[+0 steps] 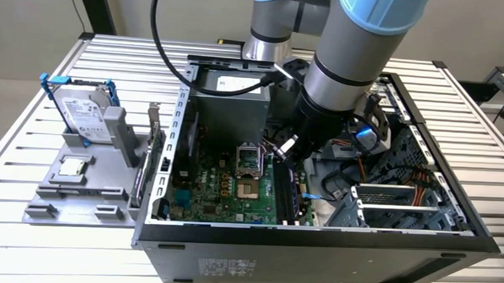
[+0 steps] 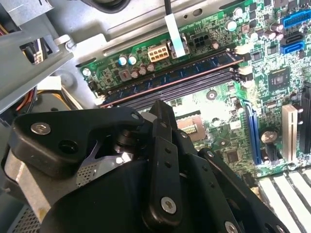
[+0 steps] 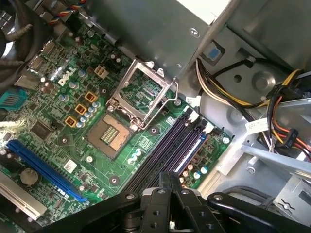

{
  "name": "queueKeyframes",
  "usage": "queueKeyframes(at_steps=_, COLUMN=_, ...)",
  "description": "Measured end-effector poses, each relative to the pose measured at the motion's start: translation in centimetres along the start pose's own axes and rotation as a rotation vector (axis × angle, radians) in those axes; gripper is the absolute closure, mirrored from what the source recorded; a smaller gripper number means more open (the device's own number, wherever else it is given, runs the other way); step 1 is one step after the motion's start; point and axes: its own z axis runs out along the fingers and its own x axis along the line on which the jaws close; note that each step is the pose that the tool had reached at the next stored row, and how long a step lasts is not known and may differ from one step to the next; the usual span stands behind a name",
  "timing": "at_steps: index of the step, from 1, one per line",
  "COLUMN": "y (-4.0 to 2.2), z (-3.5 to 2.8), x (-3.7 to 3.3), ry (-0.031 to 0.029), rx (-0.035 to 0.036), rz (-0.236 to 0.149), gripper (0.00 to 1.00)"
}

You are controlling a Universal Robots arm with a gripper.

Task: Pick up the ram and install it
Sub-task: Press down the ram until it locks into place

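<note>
Jaws (image 2: 163, 114) closed, ram (image 2: 170, 77) seated beyond

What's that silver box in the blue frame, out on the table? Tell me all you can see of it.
The hard drive is a flat silver metal box with a white label, held in a blue plastic frame. It stands on edge, leaning slightly, its lower end in a grey holder on the slatted table, at the exterior view's left of the open computer case.
</note>
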Motion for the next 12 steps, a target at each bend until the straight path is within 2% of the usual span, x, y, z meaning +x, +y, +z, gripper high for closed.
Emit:
queueKeyframes(at_steps=5, y=-0.04, z=0.00, x=-0.04, ry=0.0027, rx=0.0000, rz=-0.036, gripper=1.00)
queueKeyframes(at_steps=12, y=-0.14, z=0.00, x=-0.17, ry=0.0043, rx=0.0003, rz=-0.062, gripper=1.00)
